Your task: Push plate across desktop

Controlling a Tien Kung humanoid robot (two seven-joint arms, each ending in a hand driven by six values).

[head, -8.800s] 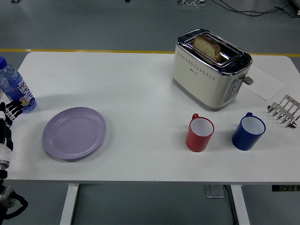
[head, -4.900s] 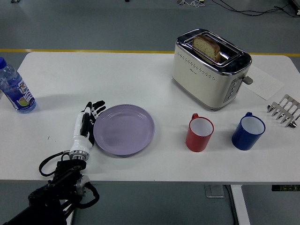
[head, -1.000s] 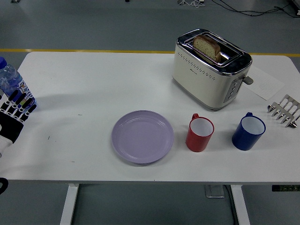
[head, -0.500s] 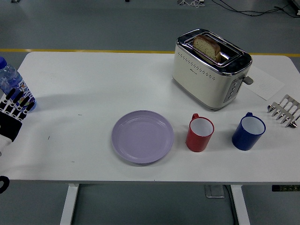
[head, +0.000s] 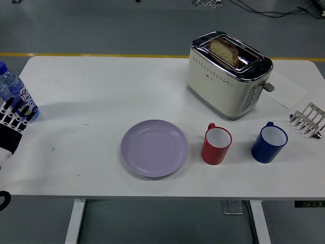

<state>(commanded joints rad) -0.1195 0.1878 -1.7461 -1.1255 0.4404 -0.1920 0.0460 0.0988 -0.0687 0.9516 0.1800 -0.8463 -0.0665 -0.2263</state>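
Your lavender plate (head: 154,148) lies flat and empty near the white table's (head: 127,86) front edge, a round, shallow dish with a raised rim, a little left of centre. Just to its right you see a red mug (head: 217,144), then a blue mug (head: 269,142) farther along. Behind the mugs stands a cream toaster (head: 227,74) with a slice of bread (head: 224,50) in its slot; a metal rack (head: 307,119) sits at the far right. Your robot's left hand (head: 11,127) hangs at the left edge, well apart from the plate, fingers spread and holding nothing, in front of a water bottle (head: 14,92).
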